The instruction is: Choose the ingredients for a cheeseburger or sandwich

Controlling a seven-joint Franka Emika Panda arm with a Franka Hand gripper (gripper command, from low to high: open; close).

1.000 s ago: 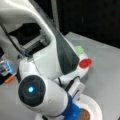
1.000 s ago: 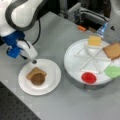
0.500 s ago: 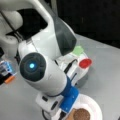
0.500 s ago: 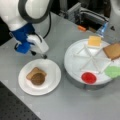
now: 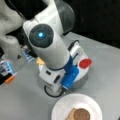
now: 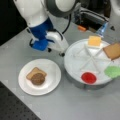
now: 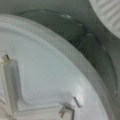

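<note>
Patty (image 6: 38,79) atop bread square (image 6: 35,73), corners diagonal; claw (image 6: 60,53) beside tray (image 6: 72,75)

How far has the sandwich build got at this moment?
Done: tan bread square with dark brown round patty on it, on the white round plate. In hand: nothing visible; the end effector sits at the divided tray's rim. Left in the tray: yellow cheese square, second bread square, green leaf, red disc.
</note>
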